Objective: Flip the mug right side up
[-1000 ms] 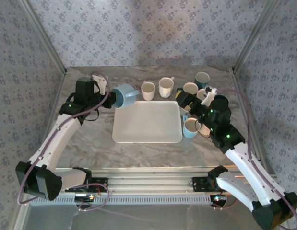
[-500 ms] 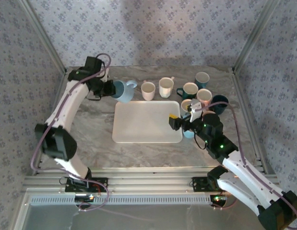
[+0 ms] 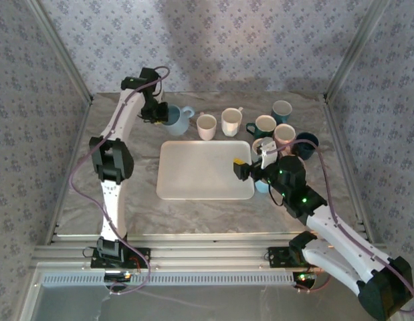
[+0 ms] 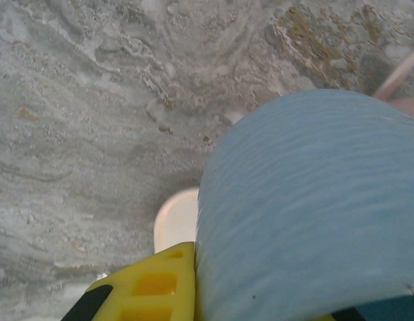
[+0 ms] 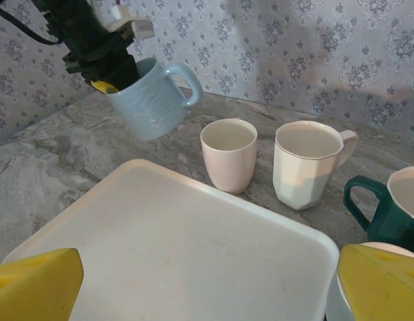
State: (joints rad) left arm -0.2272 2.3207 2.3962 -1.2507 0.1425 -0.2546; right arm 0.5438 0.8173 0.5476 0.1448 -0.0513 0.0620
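Since the earlier frame my left arm has stretched farther toward the back wall, and the light blue mug (image 3: 176,120) has come round from lying on its side to nearly mouth-up. The left gripper (image 3: 155,112) is clamped narrowly on the mug's rim, one yellow pad (image 4: 150,287) pressed against the ribbed outer wall.

From the right wrist camera I see the mug (image 5: 153,100) hanging clear of the marble table (image 3: 126,180). It is tilted, with its mouth leaning left toward the gripper (image 5: 116,73) and its handle pointing right. It sits at the far left of the scene, just beyond the far-left corner of the white tray (image 3: 200,177), with the pink mug (image 3: 206,126) near on its right. Next along that far row stand the white faceted mug (image 3: 231,122) and the dark green mug (image 3: 265,126), both upright.

My right gripper (image 3: 250,160) has come down and turned. It hovers over the right edge of the tray, jaws spread wide with nothing between them, and its yellow fingertips (image 5: 33,284) frame the tray (image 5: 160,254) below.
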